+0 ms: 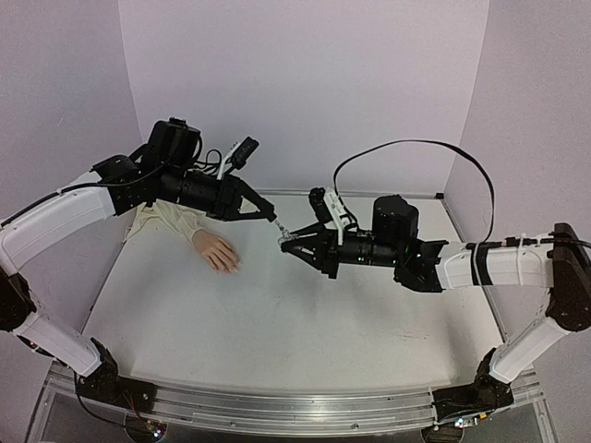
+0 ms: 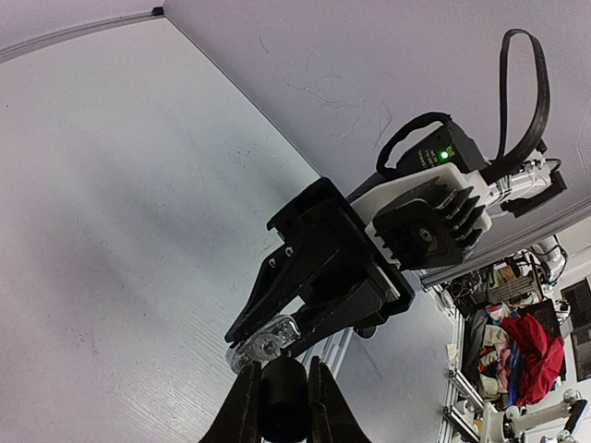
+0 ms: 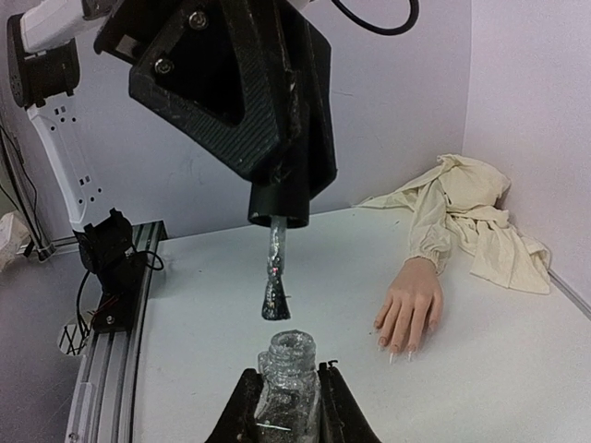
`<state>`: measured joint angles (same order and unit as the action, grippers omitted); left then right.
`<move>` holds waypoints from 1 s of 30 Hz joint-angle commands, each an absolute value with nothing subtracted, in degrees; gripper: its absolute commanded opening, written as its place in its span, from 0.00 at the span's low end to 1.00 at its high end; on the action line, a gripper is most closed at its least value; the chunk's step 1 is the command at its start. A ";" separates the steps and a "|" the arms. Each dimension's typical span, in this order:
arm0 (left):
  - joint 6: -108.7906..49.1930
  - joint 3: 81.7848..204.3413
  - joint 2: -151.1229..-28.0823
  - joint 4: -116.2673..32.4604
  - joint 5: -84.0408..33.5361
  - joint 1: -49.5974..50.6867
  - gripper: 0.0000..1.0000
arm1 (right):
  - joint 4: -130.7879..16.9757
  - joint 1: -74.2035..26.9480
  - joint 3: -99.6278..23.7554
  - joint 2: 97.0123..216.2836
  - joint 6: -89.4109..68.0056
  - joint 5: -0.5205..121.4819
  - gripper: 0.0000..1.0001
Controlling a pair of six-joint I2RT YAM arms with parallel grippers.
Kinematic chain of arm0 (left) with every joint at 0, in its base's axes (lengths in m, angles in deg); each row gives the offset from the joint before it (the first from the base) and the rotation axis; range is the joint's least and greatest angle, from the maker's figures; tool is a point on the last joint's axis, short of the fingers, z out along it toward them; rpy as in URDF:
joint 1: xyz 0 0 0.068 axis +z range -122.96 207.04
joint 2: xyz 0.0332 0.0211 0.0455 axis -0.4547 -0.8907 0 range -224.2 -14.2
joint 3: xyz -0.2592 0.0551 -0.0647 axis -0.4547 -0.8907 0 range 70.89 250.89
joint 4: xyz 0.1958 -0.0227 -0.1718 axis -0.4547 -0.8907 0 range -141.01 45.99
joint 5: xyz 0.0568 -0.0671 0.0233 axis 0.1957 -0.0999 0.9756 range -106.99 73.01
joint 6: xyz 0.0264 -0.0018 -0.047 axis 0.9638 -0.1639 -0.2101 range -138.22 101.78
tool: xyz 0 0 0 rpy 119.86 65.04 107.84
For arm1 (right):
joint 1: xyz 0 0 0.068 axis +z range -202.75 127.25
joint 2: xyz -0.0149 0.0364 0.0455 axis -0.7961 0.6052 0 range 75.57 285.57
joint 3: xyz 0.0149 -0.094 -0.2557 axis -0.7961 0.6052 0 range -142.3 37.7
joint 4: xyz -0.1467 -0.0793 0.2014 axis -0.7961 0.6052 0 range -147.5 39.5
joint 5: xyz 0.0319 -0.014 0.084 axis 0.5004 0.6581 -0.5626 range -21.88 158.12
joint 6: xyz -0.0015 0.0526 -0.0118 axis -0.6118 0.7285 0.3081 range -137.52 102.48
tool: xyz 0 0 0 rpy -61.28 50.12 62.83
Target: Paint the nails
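Note:
The pinkish mannequin hand [image 1: 217,251] lies palm down left of centre, its cream sleeve [image 1: 171,221] behind it. In the right wrist view its nails [image 3: 395,354] point toward the camera, long and pale. My right gripper [image 3: 288,374] is shut on an uncapped glittery polish bottle [image 3: 288,365], held above the table. My left gripper [image 2: 283,369] is shut on the black cap [image 2: 283,399], and its brush [image 3: 275,295] hangs just above the bottle mouth. In the top view both grippers, left [image 1: 273,220] and right [image 1: 286,240], meet to the right of the hand.
The white table [image 1: 277,323] has lilac walls behind and on both sides. An aluminium rail [image 1: 277,411] with the arm bases runs along the near edge. A black cable [image 1: 406,148] loops over the right arm.

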<state>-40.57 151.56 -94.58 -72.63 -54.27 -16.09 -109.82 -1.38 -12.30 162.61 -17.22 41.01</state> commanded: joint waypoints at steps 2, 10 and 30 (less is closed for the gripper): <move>-39.16 155.35 -95.04 -72.61 -52.77 -16.37 0.00 | -113.90 -0.85 -15.08 162.53 -16.92 40.52 0.00; -38.57 155.62 -95.93 -72.74 -52.37 -16.46 0.00 | -114.61 -0.77 -14.95 162.58 -16.90 40.70 0.00; -38.18 155.62 -96.24 -72.84 -52.98 -16.68 0.00 | -114.72 -0.73 -14.82 163.06 -17.00 41.20 0.00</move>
